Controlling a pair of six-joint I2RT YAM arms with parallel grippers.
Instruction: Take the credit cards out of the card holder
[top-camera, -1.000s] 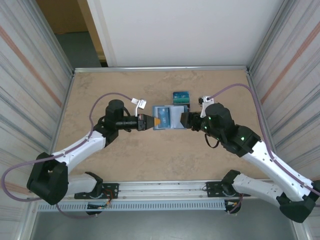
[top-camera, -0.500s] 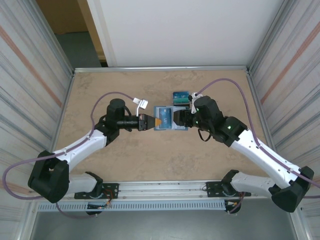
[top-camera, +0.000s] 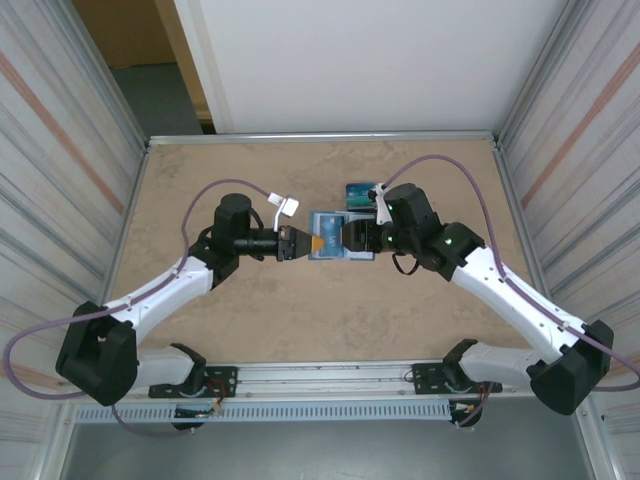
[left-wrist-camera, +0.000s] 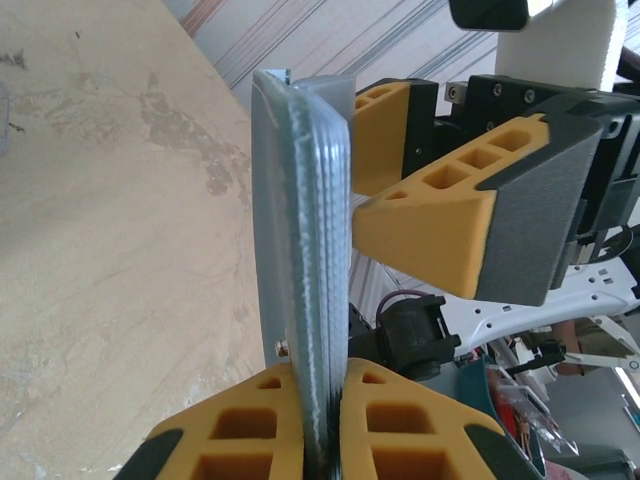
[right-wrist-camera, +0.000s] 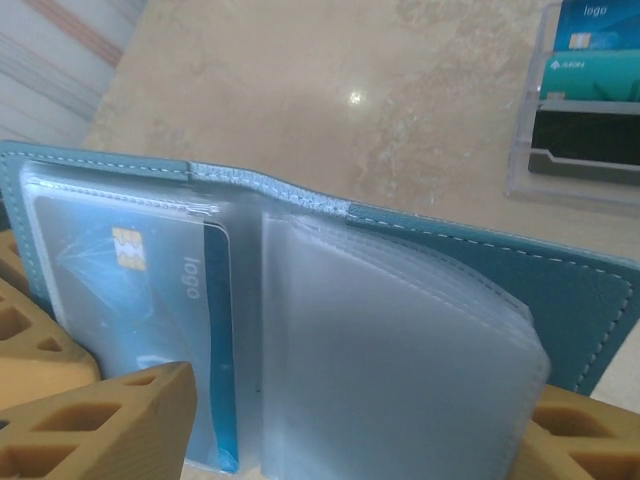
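Note:
The teal card holder (top-camera: 333, 237) hangs open above the table, with my left gripper (top-camera: 300, 243) shut on its left edge. The left wrist view has it edge-on (left-wrist-camera: 310, 250), pinched between the orange fingers (left-wrist-camera: 250, 430). In the right wrist view its clear sleeves (right-wrist-camera: 390, 350) face me, and a blue credit card (right-wrist-camera: 130, 290) sits in the left sleeve. My right gripper (top-camera: 356, 238) is open at the holder's right half. Its fingers (right-wrist-camera: 110, 420) stand wide apart either side of the sleeves, holding nothing.
A small clear stand (top-camera: 360, 193) with blue and teal cards (right-wrist-camera: 590, 50) sits on the table just behind the holder. Corrugated walls close in both sides, and a metal rail runs along the near edge.
My right arm has swung left toward the card holder, bringing its open fingers up to the holder's right half. The left gripper and holder have barely moved.

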